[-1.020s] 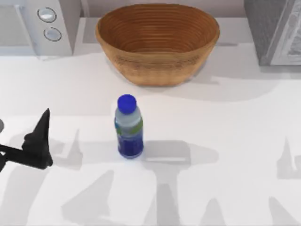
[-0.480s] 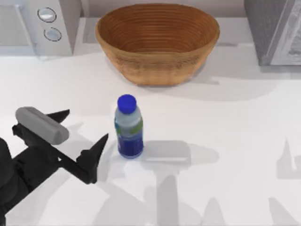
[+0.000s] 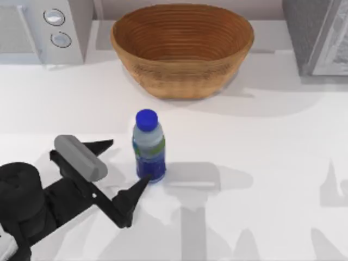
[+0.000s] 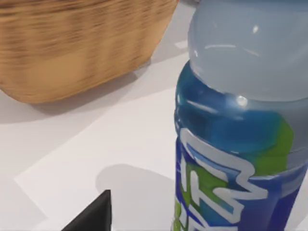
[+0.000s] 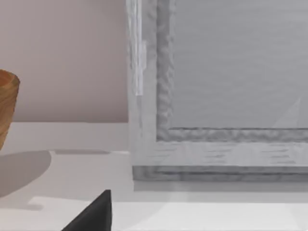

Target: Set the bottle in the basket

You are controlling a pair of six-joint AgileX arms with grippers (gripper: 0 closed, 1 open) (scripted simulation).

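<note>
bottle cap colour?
Blue; the bottle cap shows best in the top view.

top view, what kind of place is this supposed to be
Probably a rendered kitchen counter: a white microwave-like appliance with two dials at the back left, a wicker basket, a bottle on the white table.

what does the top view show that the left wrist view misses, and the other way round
Top view alone: the bottle's blue cap, the basket's ribbed inside, the left gripper open beside the bottle with one finger by its base, a white appliance with two knobs at back left and a grey box at back right.

Left wrist view alone: the label's white lettering up close.

Both: the bottle upright on the white table, and the basket behind it.
</note>
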